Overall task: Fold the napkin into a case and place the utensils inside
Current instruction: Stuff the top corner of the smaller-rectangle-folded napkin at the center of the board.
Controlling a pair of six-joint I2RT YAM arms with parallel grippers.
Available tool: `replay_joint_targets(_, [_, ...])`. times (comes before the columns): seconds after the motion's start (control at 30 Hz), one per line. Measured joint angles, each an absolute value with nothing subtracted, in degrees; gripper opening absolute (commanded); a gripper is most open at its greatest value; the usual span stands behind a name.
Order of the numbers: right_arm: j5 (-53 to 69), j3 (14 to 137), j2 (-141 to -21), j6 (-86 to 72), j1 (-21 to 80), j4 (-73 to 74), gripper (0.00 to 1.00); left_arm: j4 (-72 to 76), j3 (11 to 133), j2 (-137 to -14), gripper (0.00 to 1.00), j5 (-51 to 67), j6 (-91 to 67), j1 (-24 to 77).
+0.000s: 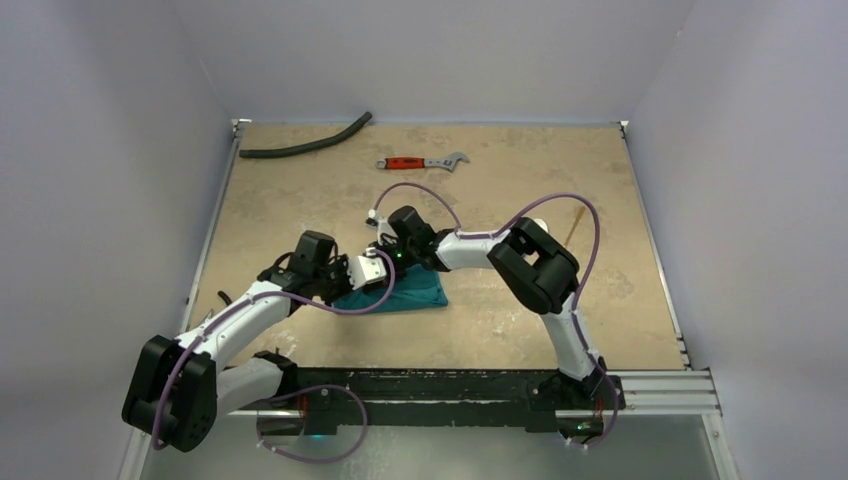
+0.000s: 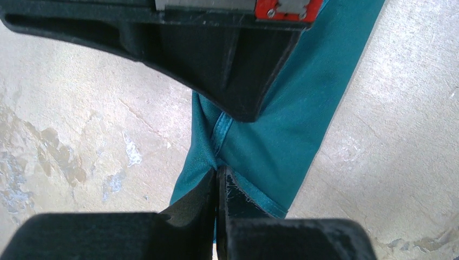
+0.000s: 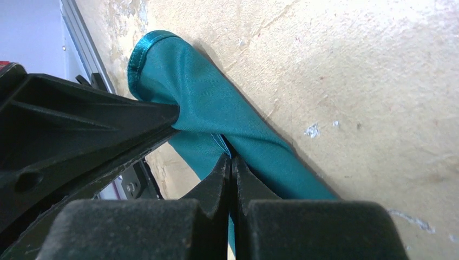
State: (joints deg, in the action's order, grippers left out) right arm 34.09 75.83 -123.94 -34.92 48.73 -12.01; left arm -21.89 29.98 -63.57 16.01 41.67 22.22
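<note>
Left gripper (image 2: pixel 217 181) and right gripper (image 3: pixel 231 165) each pinch the teal napkin (image 2: pixel 287 119) tight, cloth bunched on the tan table (image 2: pixel 81 108).

I see the napkin (image 1: pixel 408 291) on the table (image 1: pixel 500 325) at frame centre; the wrench (image 1: pixel 425 162) lies behind it, the hose (image 1: pixel 305 146) upper left, the wooden stick (image 1: pixel 576 222) right of centre.
</note>
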Motion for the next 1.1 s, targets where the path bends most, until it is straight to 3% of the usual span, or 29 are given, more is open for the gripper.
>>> replay_joint_targets(0.7, [32.0, 82.8, -127.5, -33.3, 48.7, -8.4, 0.0, -21.5, 30.0, -63.9, 0.0, 16.4, 41.2, 23.0])
replay_joint_targets(1.1, [32.0, 78.1, -124.7, -33.1, 48.4, -9.8, 0.0, -22.3, 30.0, -63.9, 0.0, 16.5, 41.7, 23.1])
